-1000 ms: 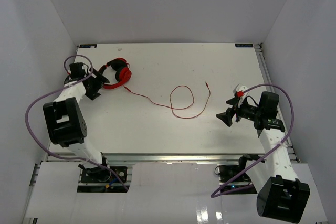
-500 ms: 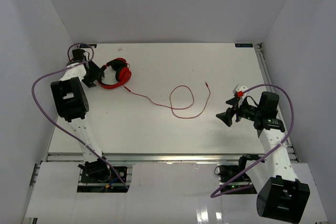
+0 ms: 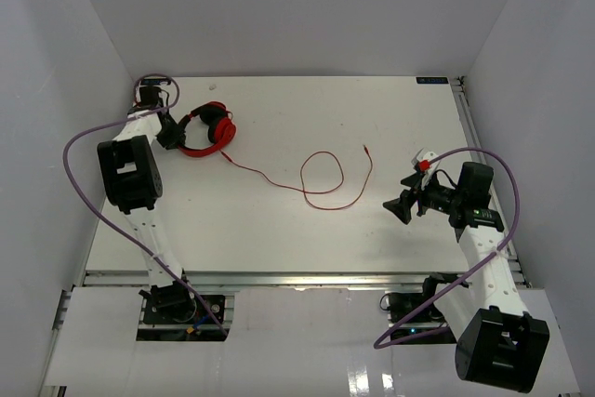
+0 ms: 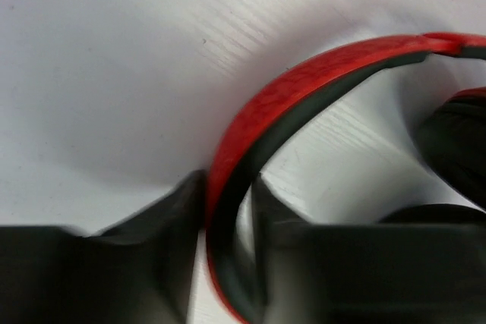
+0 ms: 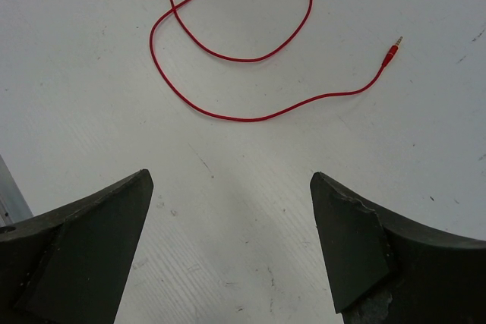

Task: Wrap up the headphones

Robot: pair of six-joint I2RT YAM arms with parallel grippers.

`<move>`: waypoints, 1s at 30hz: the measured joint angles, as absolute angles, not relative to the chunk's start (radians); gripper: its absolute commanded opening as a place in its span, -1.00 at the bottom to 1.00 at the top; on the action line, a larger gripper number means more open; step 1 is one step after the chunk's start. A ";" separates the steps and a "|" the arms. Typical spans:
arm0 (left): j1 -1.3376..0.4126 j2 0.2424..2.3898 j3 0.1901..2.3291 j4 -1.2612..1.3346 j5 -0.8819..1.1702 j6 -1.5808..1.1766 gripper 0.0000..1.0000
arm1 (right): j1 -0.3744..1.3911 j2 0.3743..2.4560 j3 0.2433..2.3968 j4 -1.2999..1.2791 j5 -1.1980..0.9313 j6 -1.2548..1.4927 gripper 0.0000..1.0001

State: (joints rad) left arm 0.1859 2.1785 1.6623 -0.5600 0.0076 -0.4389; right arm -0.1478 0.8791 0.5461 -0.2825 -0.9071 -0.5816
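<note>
**Left claw on the headband, right claw idle and wide**

The left gripper (image 4: 224, 187) pinches the headband (image 4: 304, 81), one finger (image 4: 163, 214) against each face, while the right gripper (image 5: 229, 178) hangs spread over bare table (image 3: 390, 118), near the cord (image 5: 266, 119) but touching nothing. The headphones (image 3: 206, 132) lie at the far-left corner, the band's arc bulging left toward the claw and the earcups (image 3: 220, 127) facing table centre, so the long axis runs roughly left to right. The cord trails right from them, crosses itself in a loop mid-table and ends with the plug (image 5: 391, 52) pointing toward the far edge. The band is narrow and curved, so a lift could probably let it pivot or slip, and the dragged loop may tighten into a knot.
</note>
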 measured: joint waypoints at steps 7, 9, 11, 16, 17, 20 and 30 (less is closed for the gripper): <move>0.164 2.111 1.560 -0.517 0.004 -0.435 -1.00 | -0.148 0.871 0.546 -0.297 -0.902 -0.624 0.81; 0.150 2.065 1.508 -0.526 -0.011 -0.430 -1.00 | -0.148 0.859 0.547 -0.319 -0.912 -0.659 0.81; 0.127 2.006 1.454 -0.537 -0.025 -0.423 -1.00 | -0.147 0.852 0.561 -0.366 -0.936 -0.706 0.81; -0.027 1.785 1.357 -0.562 -0.038 -0.407 -1.00 | -0.131 0.856 0.708 -0.527 -0.997 -0.889 0.81; -0.069 1.742 1.354 -0.560 -0.029 -0.407 -1.00 | -0.125 0.857 0.740 -0.550 -1.007 -0.918 0.81; -0.195 1.625 1.351 -0.545 0.014 -0.426 -1.00 | -0.095 0.858 0.803 -0.587 -1.035 -0.981 0.80; -0.413 1.510 1.429 -0.590 0.133 -0.548 -1.00 | 0.110 0.793 0.719 -0.359 -1.057 -0.732 0.80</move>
